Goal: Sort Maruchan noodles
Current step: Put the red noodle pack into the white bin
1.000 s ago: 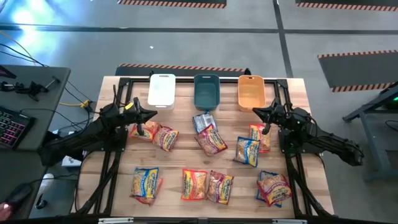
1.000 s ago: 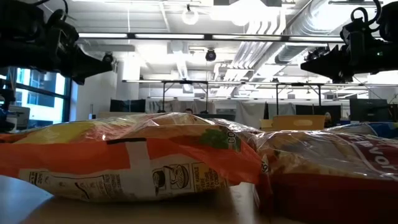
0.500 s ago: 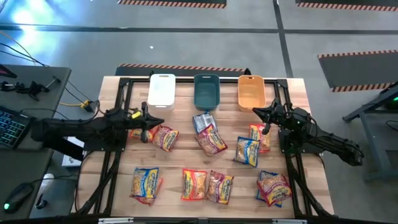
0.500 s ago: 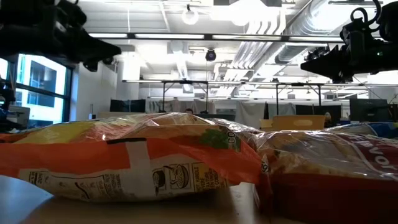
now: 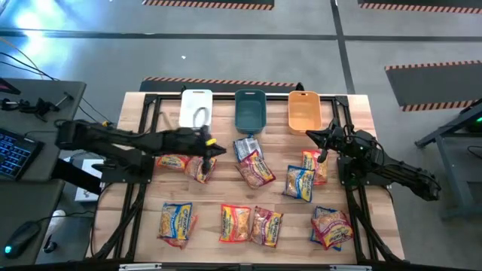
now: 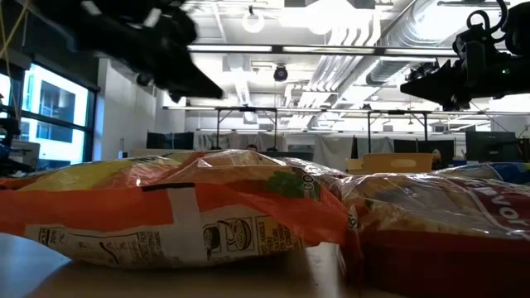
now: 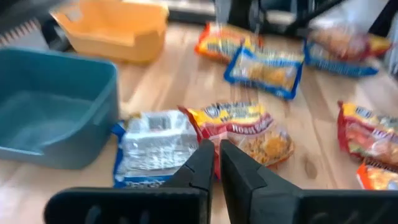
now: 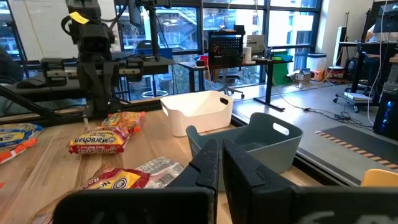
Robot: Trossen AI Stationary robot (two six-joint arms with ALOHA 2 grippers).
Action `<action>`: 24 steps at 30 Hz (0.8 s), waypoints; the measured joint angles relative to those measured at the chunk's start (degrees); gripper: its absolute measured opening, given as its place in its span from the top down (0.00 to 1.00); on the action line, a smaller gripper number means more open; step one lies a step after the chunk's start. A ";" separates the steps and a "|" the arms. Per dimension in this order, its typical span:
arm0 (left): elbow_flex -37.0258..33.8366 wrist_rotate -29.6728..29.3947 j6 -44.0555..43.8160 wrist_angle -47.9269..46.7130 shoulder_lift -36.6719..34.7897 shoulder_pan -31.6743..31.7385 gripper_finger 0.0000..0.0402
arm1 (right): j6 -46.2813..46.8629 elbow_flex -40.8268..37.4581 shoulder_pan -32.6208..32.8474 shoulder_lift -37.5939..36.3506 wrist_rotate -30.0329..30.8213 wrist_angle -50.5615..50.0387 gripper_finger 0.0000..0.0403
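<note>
Several Maruchan noodle packets lie flat on the wooden table (image 5: 218, 192): a pink-red one (image 5: 202, 167), a blue one turned silver side up (image 7: 155, 146), a red one (image 7: 242, 127), a blue-and-yellow one (image 5: 300, 183) and an orange one (image 5: 235, 223). My left gripper (image 5: 218, 149) reaches out over the table's middle-left. It hangs shut and empty above the packets, pointing slightly down toward the blue and red packets (image 7: 216, 158). My right gripper (image 5: 309, 135) waits shut and level at the right, beside the orange bin (image 5: 304, 111).
A white bin (image 5: 196, 109), a teal bin (image 5: 250, 111) and the orange bin stand in a row along the far edge. Black frame rails (image 5: 143, 188) run down both sides of the table. In the low view an orange packet (image 6: 166, 215) fills the foreground.
My left arm has swung out from the table's left side toward its middle and stretched forward. Its gripper now tips slightly down over the packets near the teal bin. No packet has moved.
</note>
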 joint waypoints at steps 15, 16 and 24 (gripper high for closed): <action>31.82 0.96 -3.02 -20.30 31.28 0.26 0.59 | 0.43 0.00 0.04 0.00 -0.26 -0.46 0.99; 33.17 0.94 -3.04 -20.87 32.48 0.27 0.57 | 0.43 0.00 0.04 0.00 -0.26 -0.46 0.99; 41.61 -0.03 -5.89 -27.30 39.98 2.81 0.44 | 0.41 0.00 0.04 0.00 -0.26 -0.44 0.99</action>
